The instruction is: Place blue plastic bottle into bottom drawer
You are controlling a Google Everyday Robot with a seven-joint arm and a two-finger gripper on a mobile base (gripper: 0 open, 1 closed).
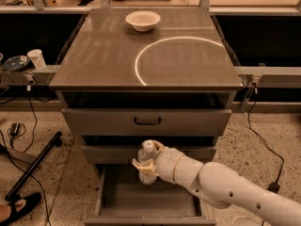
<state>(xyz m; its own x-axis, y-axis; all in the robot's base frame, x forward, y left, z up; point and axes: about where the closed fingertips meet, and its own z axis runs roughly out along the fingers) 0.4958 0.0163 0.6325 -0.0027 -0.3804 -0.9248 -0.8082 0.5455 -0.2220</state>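
Observation:
My gripper (146,160) is shut on the blue plastic bottle (147,155), a small clear bottle with a white cap, held upright. It hangs just above the back of the open bottom drawer (148,199), in front of the middle drawer's face. The bottom drawer is pulled out and shows a plain grey interior with nothing in it. My white arm reaches in from the lower right.
The grey cabinet top (146,51) carries a white bowl (143,20) at the back. The top drawer (147,121) has a dark handle and stands slightly out. A black pole (30,166) and cables lie on the floor at left; a cable (268,149) runs at right.

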